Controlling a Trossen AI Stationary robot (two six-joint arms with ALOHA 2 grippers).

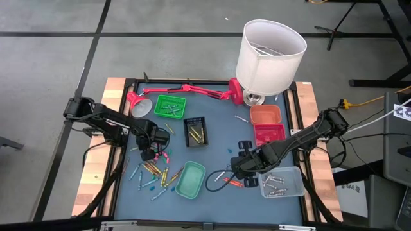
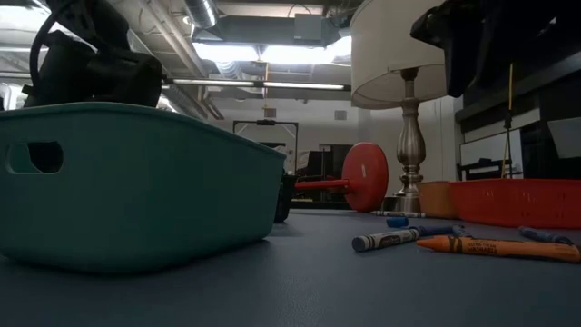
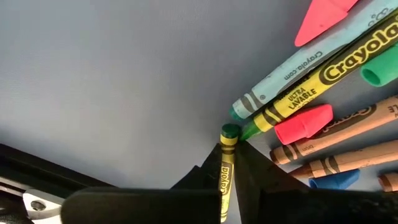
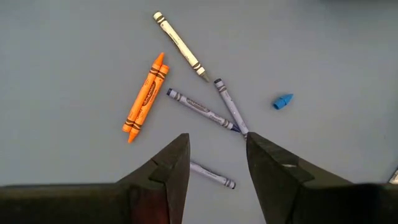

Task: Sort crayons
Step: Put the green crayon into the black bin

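Note:
Many crayons (image 1: 154, 172) lie loose on the dark table, most at the near left and a few at the near right (image 4: 148, 96). My left gripper (image 1: 149, 154) stands at the far edge of the left pile, pointing steeply down, shut on a green crayon in a yellow-green wrapper (image 3: 225, 168). My right gripper (image 1: 241, 168) hangs open above the right-hand crayons; in the right wrist view its fingers (image 4: 214, 149) stand over blue-grey crayons (image 4: 200, 109) and touch none of them. My left gripper pinches the green crayon's wrapped shaft (image 3: 226, 163) between its two fingers, coming from above and pointing steeply down. The crayon's flat green end (image 3: 229, 132) sticks out just past the fingertips, beside the tip of another green crayon. Whether it is off the table I cannot tell.
Small trays stand around: green (image 1: 169, 106) and black (image 1: 195, 131) in the middle, teal (image 1: 191, 179) near, orange (image 1: 266, 115), red (image 1: 270, 133) and clear (image 1: 281, 183) on the right. A white-shaded lamp (image 1: 270, 54) and a red desk lamp (image 1: 186, 90) are at the far edge.

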